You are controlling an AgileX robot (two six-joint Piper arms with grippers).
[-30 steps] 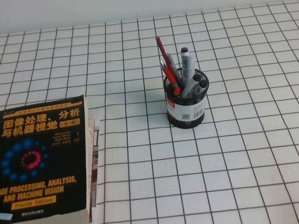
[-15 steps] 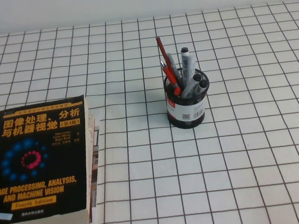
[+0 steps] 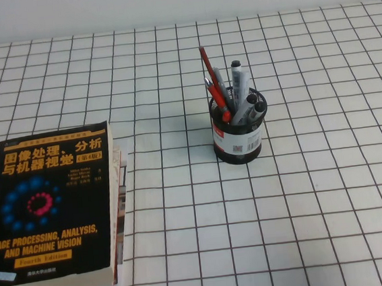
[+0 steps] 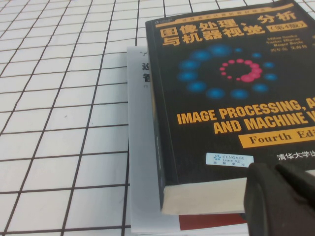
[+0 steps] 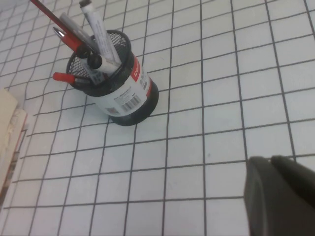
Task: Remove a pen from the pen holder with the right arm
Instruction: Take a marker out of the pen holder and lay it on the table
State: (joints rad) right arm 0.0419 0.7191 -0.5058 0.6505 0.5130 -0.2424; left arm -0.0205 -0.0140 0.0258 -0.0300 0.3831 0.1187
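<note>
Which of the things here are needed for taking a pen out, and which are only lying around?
Needed: pen holder; pens standing in it; right gripper, shut, above the table, apart from the holder.
Lying around: black book; white book beneath it; left gripper, above the black book's edge.
</note>
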